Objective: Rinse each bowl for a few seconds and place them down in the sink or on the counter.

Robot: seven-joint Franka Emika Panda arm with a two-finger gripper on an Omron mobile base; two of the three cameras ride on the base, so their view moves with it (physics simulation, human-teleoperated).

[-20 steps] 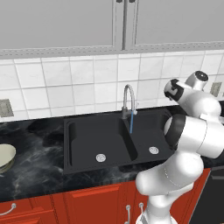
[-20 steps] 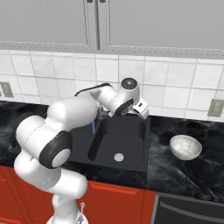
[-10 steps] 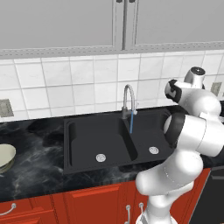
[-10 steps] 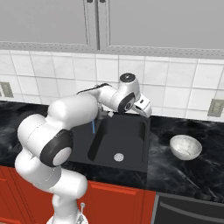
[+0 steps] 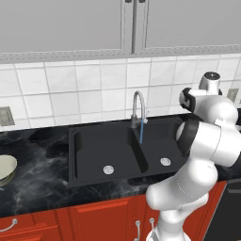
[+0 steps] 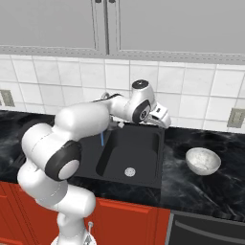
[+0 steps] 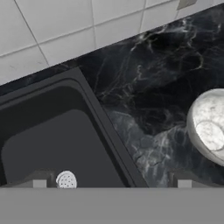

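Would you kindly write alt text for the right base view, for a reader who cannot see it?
A white robot arm reaches over a black rectangular sink, its open tool above the basin's right edge. A glossy white-grey bowl sits empty on the black marble counter right of the sink. A thin blue stream falls into the sink behind the arm.

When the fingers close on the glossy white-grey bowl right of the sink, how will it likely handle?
The glossy white-grey bowl looks rigid, so it should keep its shape. Its shiny curved wall may slip. Standing upright on the black marble counter, it probably slides rather than tips.
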